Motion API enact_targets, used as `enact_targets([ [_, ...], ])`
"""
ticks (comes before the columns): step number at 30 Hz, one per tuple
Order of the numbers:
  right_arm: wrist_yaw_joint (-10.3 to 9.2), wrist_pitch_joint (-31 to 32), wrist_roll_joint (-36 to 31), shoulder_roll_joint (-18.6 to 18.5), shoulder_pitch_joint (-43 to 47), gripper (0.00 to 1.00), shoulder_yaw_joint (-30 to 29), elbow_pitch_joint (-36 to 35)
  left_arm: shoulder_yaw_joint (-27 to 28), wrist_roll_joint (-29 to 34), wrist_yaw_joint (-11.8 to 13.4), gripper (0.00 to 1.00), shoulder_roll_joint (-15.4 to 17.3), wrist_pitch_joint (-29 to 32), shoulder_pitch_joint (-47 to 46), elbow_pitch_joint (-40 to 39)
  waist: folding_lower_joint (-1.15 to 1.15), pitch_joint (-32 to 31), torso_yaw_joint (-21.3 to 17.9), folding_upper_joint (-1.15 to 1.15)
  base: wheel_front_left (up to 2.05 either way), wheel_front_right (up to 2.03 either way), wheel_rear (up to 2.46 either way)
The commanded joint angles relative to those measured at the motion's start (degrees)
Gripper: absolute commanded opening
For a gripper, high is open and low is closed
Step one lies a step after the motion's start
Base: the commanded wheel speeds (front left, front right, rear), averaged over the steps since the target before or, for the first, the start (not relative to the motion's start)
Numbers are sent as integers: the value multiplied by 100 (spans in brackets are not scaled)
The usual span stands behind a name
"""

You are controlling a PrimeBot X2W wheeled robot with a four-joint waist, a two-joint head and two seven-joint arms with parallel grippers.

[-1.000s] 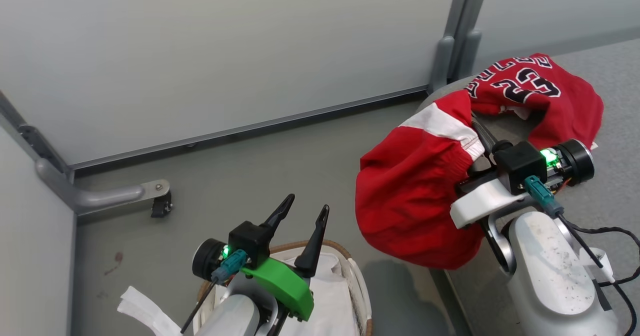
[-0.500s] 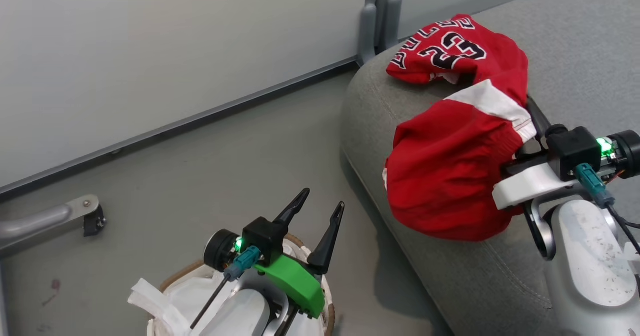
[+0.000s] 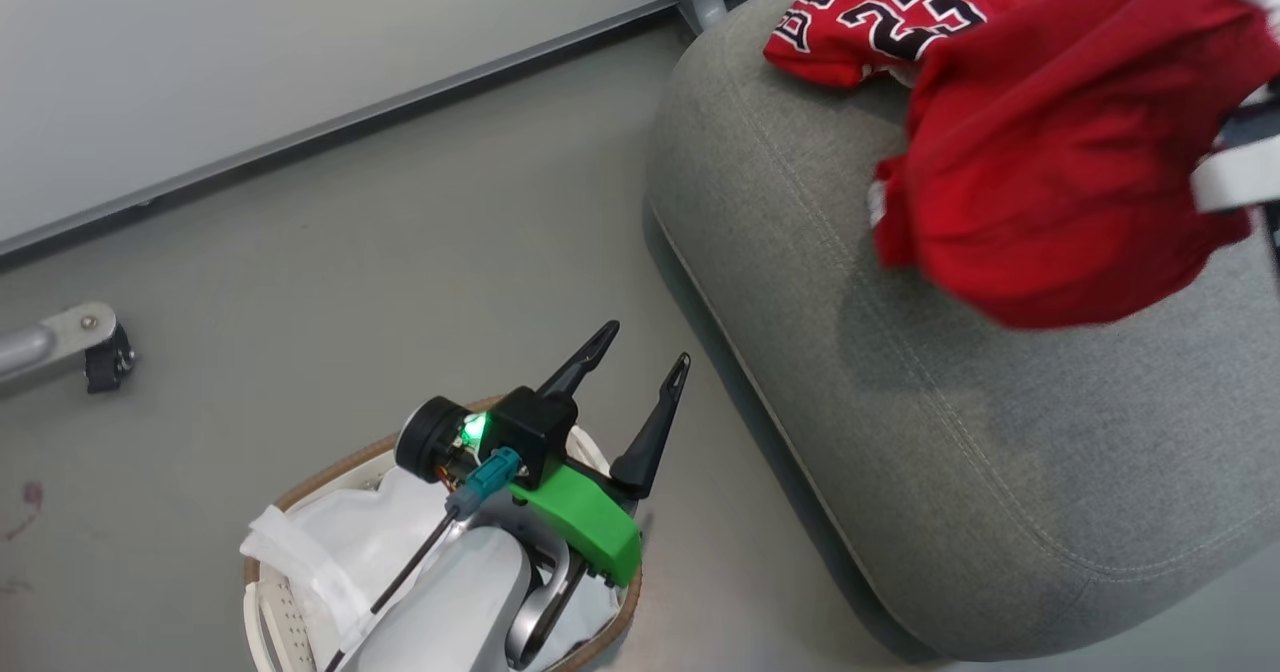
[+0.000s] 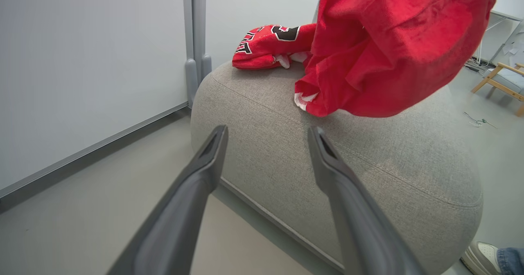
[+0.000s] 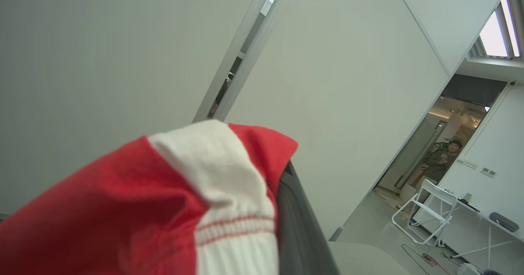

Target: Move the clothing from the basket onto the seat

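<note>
We begin with the grey floor (image 3: 400, 252) and the pale wall panel (image 3: 250, 52) that runs along it. The seat (image 3: 900, 432) is next in size: a rounded grey sofa with a stitched seam, taking up the right of the head view.

The clothing is in two pieces, and both are over at the seat. The plain red garment (image 3: 1050, 142) is bunched and blurred, raised above the cushion. From the left wrist view we cannot tell whether its lowest fold touches the fabric. The lettered jersey (image 3: 880, 12), with "23" showing, lies on the far corner of the seat, just beside the raised piece.

The basket (image 3: 300, 482) stands on the floor at the lower left, well apart from the seat. Its brown rim surrounds a crumpled white liner (image 3: 330, 562), and we see no red inside it.

The left gripper (image 3: 648, 343) hovers above the basket with its two dark fingers spread wide and nothing between them. The right gripper (image 5: 288, 185) is clamped tight on the red garment's white-banded edge. In the right wrist view the cloth drapes over all but one finger.

Smaller things are a metal leg with a caster (image 3: 90, 342) and a person's shoe (image 4: 479, 254) beside the sofa.
</note>
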Motion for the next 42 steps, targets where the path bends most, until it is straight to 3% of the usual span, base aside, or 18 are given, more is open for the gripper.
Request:
enact_targets([
  [1,-7,-11,17,-201,-307,0,-88,77,-11,41,-17,100,73,-2,-137,-38,0,360,182,-1,0,0,0],
  [7,-8,-10,-129,-1080,-1534,0,-327,616,-22,132,-17,100,186,-2,-430,-177,0,870,396,-1,0,0,0],
  [14,-7,-10,-360,-1348,-2442,0,-782,1423,-85,253,-17,100,280,-2,-825,-393,0,1537,656,-1,0,0,0],
  [20,-8,-11,-650,-1292,-2445,0,-1223,2056,-95,341,-17,100,333,-2,-1082,-436,0,1989,802,-1,0,0,0],
  [27,-8,-11,-892,-960,-1906,0,-1842,2601,-42,397,24,100,416,-2,-1178,-466,0,2284,812,-1,0,0,0],
  [34,-8,-11,-998,-615,-1555,0,-1919,2922,2,377,64,100,506,-2,-1132,-467,0,2306,716,-1,0,0,0],
  [36,-8,-11,-943,-513,-1454,40,-1805,2964,5,358,77,100,511,-2,-1103,-449,0,2263,675,-1,0,0,0],
  [37,-8,-11,-898,-476,-1418,83,-1764,2971,5,347,79,100,510,-2,-1100,-438,0,2241,662,-1,0,0,0],
  [38,-8,-11,-839,-434,-1352,100,-1716,2974,6,338,80,100,508,-2,-1095,-428,0,2206,643,-1,0,0,0],
  [42,-8,-11,-660,-373,-1075,100,-1522,2852,33,291,83,100,479,-2,-1033,-424,0,2046,590,-1,0,0,0],
])
